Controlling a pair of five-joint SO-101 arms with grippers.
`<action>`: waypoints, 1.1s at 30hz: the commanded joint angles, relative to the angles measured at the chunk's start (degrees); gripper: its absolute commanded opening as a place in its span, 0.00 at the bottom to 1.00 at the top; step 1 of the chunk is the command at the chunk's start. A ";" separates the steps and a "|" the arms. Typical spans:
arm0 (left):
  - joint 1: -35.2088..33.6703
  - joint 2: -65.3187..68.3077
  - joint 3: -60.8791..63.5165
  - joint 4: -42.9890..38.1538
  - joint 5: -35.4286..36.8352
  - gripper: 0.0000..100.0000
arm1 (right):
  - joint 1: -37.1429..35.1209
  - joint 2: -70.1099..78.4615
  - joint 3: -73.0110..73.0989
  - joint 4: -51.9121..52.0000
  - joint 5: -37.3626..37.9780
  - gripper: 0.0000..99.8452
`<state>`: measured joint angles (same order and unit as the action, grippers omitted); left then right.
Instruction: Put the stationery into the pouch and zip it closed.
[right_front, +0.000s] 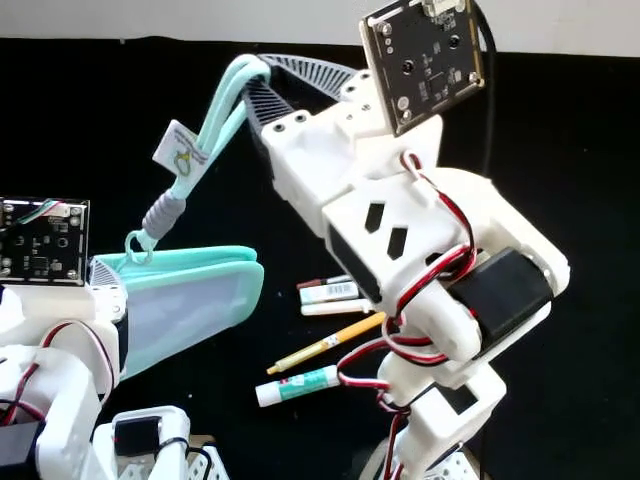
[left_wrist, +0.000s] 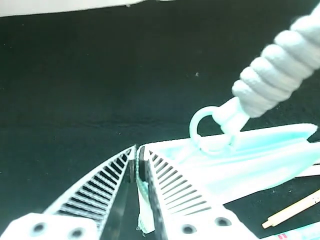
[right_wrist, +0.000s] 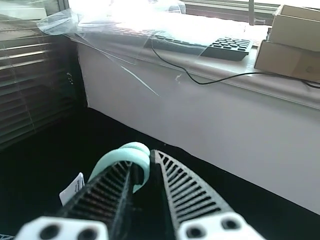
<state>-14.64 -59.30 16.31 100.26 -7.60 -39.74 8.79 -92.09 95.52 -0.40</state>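
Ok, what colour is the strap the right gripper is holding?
The strap is mint green, the same as the pouch. The high view shows it best.

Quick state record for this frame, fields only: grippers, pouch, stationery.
left gripper: shut on the edge of the pouch
right gripper: shut on the strap, raised above the table
pouch: mint, between the arms, strap drawn upward
stationery: pencil, white tube and two white pen-like items lie on the table beside the pouch, not in it
zip: cannot tell

Office: keyboard (right_wrist: 229, 48), window blinds (right_wrist: 30, 85).
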 joint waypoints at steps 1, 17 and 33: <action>-4.53 0.66 -2.95 -0.44 -0.53 0.01 | 3.47 -2.15 -1.27 0.13 -0.70 0.01; -9.01 0.75 -6.90 -11.52 9.67 0.01 | 4.70 -1.63 -5.41 0.22 -0.53 0.01; -12.18 0.75 0.92 -14.95 10.55 0.01 | 18.24 -1.63 -5.41 4.53 -0.70 0.01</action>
<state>-25.54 -58.59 17.19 86.73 2.95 -23.56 8.79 -95.43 99.82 -0.57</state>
